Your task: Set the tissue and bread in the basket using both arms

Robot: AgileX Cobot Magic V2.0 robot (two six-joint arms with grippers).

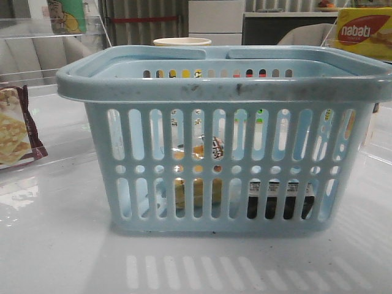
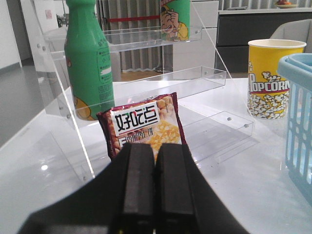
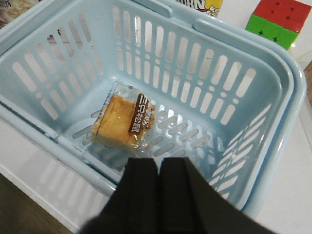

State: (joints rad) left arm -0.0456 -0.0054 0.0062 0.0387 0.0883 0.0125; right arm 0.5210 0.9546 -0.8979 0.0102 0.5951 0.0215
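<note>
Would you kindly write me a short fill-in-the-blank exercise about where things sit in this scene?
1. The wrapped bread lies inside the light-blue ____.
2. The left end effector has its fingers ____, holding nothing.
3. The yellow cup beside the basket is printed with the word ____.
4. The cracker packet leans against a clear acrylic ____.

Missing words: basket; shut; popcorn; shelf

Both the left hand [image 2: 155,187] and right hand [image 3: 159,195] have fingers pressed together, empty.
</note>
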